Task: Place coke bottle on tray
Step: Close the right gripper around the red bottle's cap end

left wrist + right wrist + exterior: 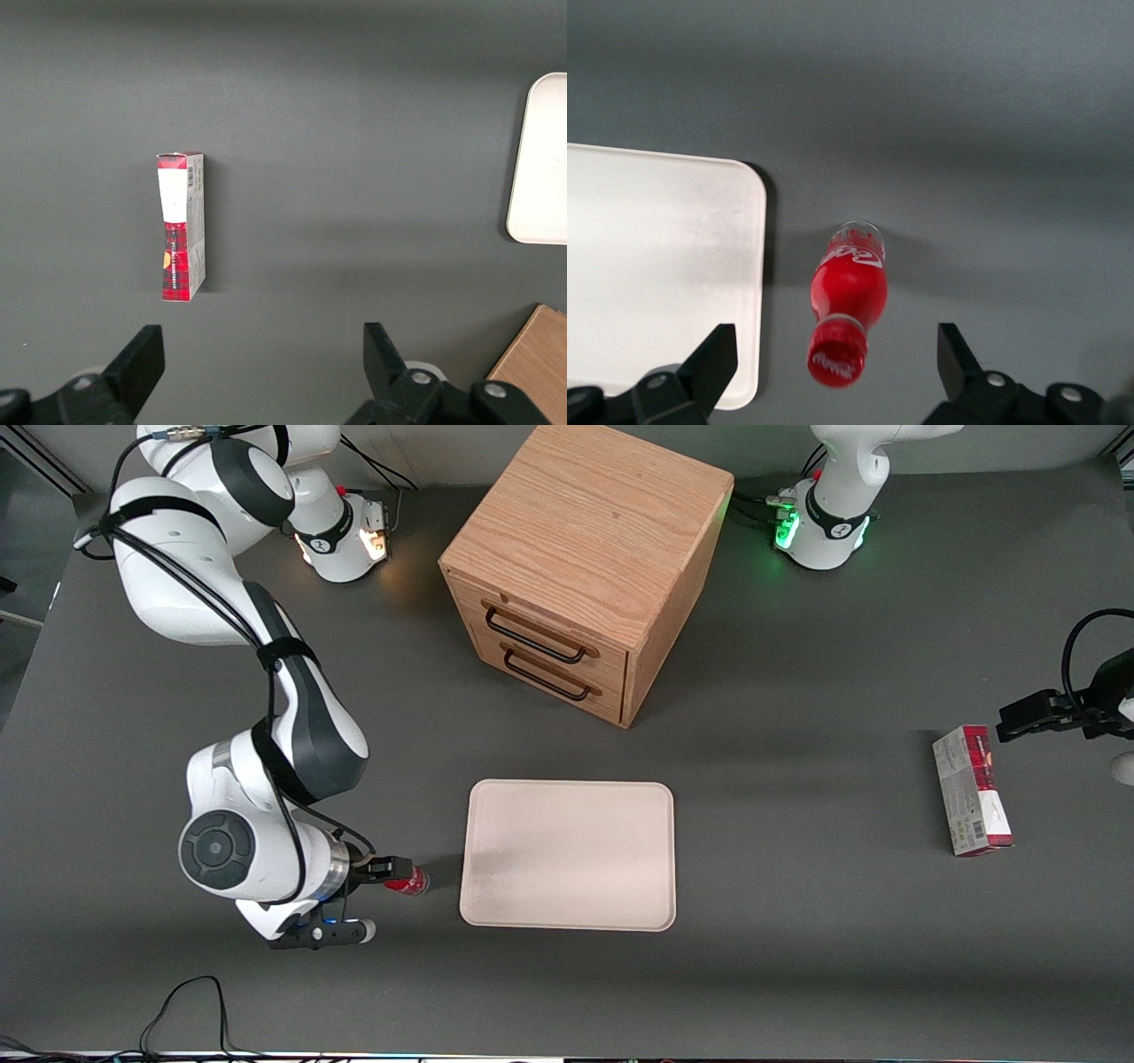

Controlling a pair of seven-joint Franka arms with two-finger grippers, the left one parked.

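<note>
the upright coke bottle (pixel 847 305) is centred beneath the spread-fingered, empty gripper (pixel 837 376), the tray (pixel 647 266) at nine o'clock.

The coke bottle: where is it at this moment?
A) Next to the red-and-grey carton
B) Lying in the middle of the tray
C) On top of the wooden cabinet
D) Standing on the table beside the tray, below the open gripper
D: the coke bottle stands on the table beside the tray, not on it, with the gripper open above it, fingers apart on either side.

Open pincer (pixel 833 376) over coke bottle (pixel 847 297)
</note>
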